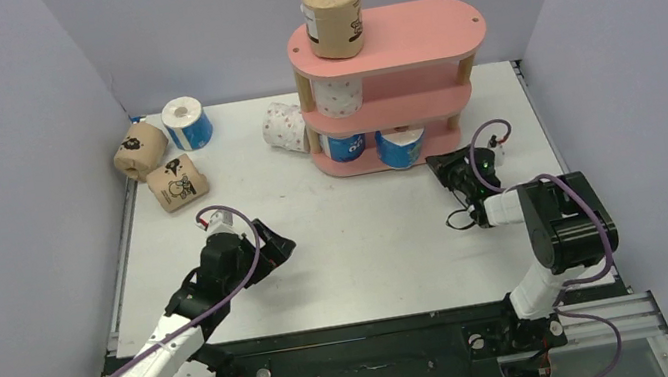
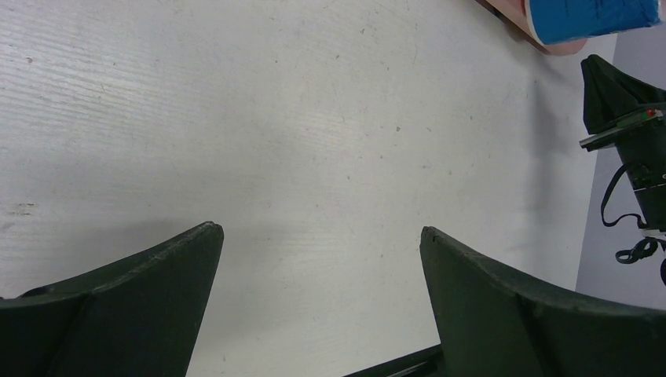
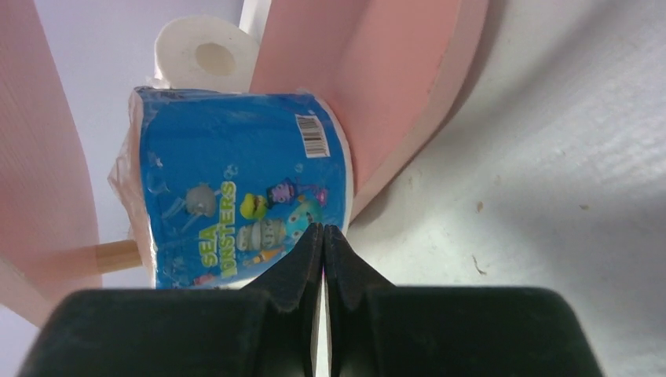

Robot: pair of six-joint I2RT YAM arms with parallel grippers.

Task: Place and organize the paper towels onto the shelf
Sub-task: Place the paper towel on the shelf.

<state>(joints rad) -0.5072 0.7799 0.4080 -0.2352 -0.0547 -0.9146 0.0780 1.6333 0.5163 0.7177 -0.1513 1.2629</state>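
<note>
The pink shelf stands at the back of the table. A brown paper towel roll stands upright on its top board, a white dotted roll stands on the middle board, and two blue rolls stand on the bottom one. My right gripper is shut and empty, its tips right at the blue "Sea Monsters" roll; contact is unclear. On the table lie a dotted roll, a blue roll and two brown rolls. My left gripper hangs open over bare table.
Grey walls close in the table on the left, back and right. The right wrist view shows the shelf's pink board, a wooden post and a white roll end behind the blue roll. The right gripper's body appears in the left wrist view.
</note>
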